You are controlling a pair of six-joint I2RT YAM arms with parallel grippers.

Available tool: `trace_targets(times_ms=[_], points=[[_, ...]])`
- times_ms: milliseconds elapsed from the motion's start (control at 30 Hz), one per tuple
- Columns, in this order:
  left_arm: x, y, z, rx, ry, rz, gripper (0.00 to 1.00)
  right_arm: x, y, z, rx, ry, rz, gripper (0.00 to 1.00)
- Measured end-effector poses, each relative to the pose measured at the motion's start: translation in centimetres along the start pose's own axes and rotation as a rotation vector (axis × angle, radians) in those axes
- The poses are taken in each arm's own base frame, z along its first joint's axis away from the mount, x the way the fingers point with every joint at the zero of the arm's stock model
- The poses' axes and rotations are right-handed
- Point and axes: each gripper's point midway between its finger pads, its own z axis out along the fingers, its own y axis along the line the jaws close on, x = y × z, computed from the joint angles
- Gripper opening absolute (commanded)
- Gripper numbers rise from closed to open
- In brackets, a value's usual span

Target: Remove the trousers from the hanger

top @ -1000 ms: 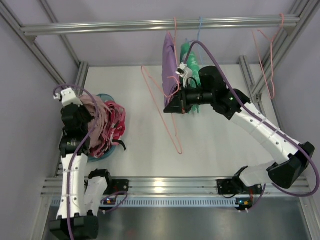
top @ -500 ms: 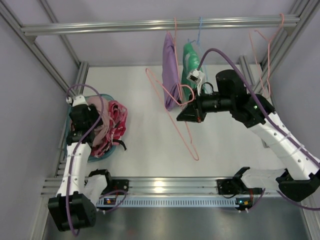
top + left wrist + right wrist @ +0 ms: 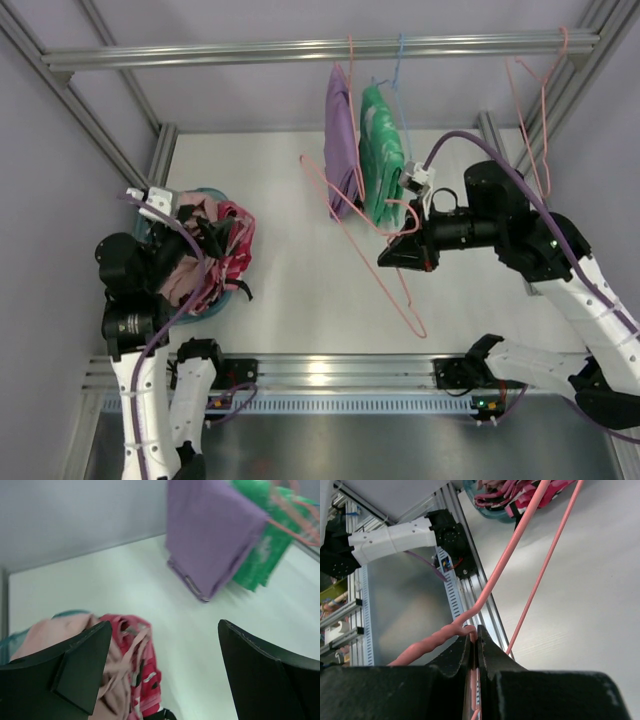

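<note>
The pale pink trousers (image 3: pixel 183 275) lie bunched in a teal basket (image 3: pixel 221 303) at the left, on top of a red patterned garment (image 3: pixel 233 243). My left gripper (image 3: pixel 212 234) hovers just over the pile, open, with nothing between its fingers. In the left wrist view the trousers (image 3: pixel 47 630) sit behind the left finger (image 3: pixel 80 665). The salmon wire hanger (image 3: pixel 383 262) hangs bare over the middle of the table. My right gripper (image 3: pixel 402 256) is shut on it, and in the right wrist view its jaws pinch the wire just below the twisted neck of the hanger (image 3: pixel 520 535).
A purple garment (image 3: pixel 340 140) and a green garment (image 3: pixel 381 150) hang from the top rail (image 3: pixel 250 50), close behind the right gripper. Another salmon hanger (image 3: pixel 527 110) hangs at the rail's right end. Frame posts stand on both sides.
My left gripper has opened and let the trousers drop into the basket, and the arm has drawn back. My right gripper has carried the hanger rightward and nearer.
</note>
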Motion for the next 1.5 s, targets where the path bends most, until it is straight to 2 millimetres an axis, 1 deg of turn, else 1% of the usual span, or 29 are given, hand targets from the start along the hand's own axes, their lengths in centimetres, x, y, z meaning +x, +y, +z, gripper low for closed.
trace_targets(times_ms=[33, 67, 167, 333, 500, 567, 767, 933, 1033, 1133, 1233, 1367, 1400, 1467, 1500], points=[[-1.0, -1.5, -0.3, 0.077, -0.023, 0.026, 0.92, 0.4, 0.1, 0.2, -0.015, 0.016, 0.005, 0.0], [-1.6, -2.6, -0.6, 0.137, -0.036, 0.046, 0.92, 0.8, 0.0, 0.4, -0.026, 0.036, 0.013, 0.0], [-2.0, -4.9, -1.2, 0.28, -0.05, 0.112, 0.92, 1.5, -0.3, 1.5, -0.061, 0.088, 0.037, 0.0], [-2.2, -6.8, -1.9, 0.419, -0.08, 0.257, 0.91, 2.5, -1.3, 3.9, -0.097, 0.179, 0.091, 0.0], [-3.9, -7.9, -2.6, 0.499, -0.153, 0.425, 0.89, 2.4, -0.9, 6.1, -0.146, 0.233, 0.107, 0.0], [-4.0, -8.3, -2.7, 0.536, -0.168, 0.465, 0.89, 2.1, -0.5, 7.1, -0.17, 0.25, 0.113, 0.0], [-3.3, -8.4, -1.7, 0.611, -0.187, 0.572, 0.9, 0.7, 0.0, 10.1, -0.229, 0.282, 0.145, 0.0], [-3.0, -8.4, -1.3, 0.644, -0.21, 0.643, 0.85, 0.5, -0.3, 11.9, -0.248, 0.305, 0.188, 0.0], [-2.7, -8.3, -0.9, 0.657, -0.216, 0.67, 0.83, 0.5, 0.1, 12.7, -0.266, 0.322, 0.204, 0.0], [-1.7, -8.5, -0.3, 0.678, -0.209, 0.685, 0.82, 0.3, 0.8, 13.5, -0.296, 0.335, 0.214, 0.0], [-0.6, -9.4, 0.0, 0.721, -0.198, 0.681, 0.78, -0.4, 1.5, 14.2, -0.327, 0.339, 0.221, 0.0], [1.0, -11.3, 0.4, 0.789, -0.182, 0.689, 0.69, -1.6, 1.7, 15.0, -0.352, 0.324, 0.223, 0.0], [1.5, -11.8, 0.6, 0.802, -0.174, 0.7, 0.64, -1.7, 1.8, 15.2, -0.358, 0.321, 0.225, 0.0], [2.3, -12.9, 0.9, 0.822, -0.161, 0.728, 0.58, -1.7, 2.1, 15.3, -0.368, 0.327, 0.231, 0.0], [2.7, -13.5, 1.1, 0.835, -0.154, 0.746, 0.51, -1.5, 2.5, 15.3, -0.376, 0.336, 0.235, 0.0]])
